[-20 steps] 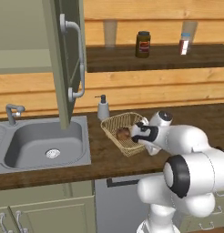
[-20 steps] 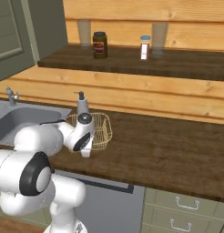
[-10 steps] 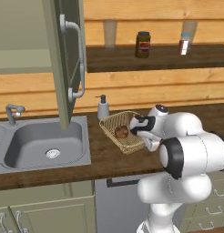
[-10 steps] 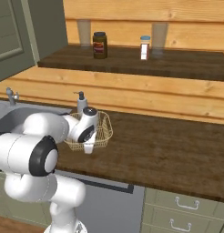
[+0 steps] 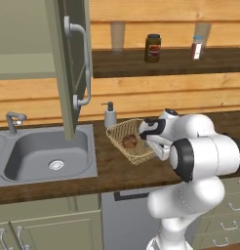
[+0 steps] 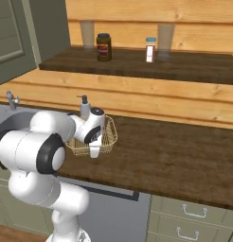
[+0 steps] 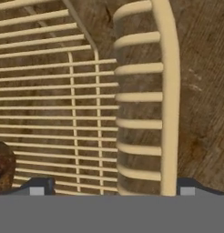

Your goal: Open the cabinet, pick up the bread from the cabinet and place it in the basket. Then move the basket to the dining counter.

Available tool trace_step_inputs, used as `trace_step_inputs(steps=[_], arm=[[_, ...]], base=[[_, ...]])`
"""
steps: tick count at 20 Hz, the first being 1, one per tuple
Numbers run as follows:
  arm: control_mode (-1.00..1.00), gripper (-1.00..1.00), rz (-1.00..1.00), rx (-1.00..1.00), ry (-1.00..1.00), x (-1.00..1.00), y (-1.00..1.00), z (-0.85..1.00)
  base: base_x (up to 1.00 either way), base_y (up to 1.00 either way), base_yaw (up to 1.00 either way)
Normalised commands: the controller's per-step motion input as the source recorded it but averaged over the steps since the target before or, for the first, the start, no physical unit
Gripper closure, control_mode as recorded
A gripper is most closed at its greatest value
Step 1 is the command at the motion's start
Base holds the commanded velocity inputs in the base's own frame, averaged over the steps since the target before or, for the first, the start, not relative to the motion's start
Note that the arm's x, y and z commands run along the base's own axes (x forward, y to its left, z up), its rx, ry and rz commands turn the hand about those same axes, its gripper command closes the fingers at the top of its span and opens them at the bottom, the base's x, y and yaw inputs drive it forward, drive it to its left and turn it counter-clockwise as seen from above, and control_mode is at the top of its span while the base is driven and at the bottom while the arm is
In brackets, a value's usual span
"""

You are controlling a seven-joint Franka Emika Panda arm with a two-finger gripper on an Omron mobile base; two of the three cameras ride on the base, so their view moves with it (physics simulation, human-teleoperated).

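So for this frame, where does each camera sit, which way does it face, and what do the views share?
Left base view: behind the arm's left, facing the sink, open cabinet door and basket; arm at lower right.
Right base view: behind its right, facing counter and shelf; arm at lower left.
Hand view: on the hand, looking down at the basket rim between the open gripper fingertips.
All share the basket; the left base and hand views share the bread.

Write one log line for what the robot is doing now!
phase: gripping basket | bread: in basket | claw: open, straddling basket's side wall | cabinet: door open
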Motion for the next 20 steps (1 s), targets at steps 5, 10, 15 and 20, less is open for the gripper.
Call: trace_step_inputs(steps=[5,10,15,20], arm=[[-1.0,1.0,0.01,0.04,0.0,0.0,0.29,-0.6],[-1.0,1.0,0.0,0.06,0.0,-0.23,0.01,-0.61],[-1.0,1.0,0.01,0.0,-0.03,-0.29,0.01,-0.5],[-1.0,1.0,0.0,-0.02,-0.02,-0.12,-0.1,0.15]], base=[[0.0,0.0,0.0],[0.0,0.0,0.0],[0.0,0.0,0.0],[0.0,0.0,0.0]])
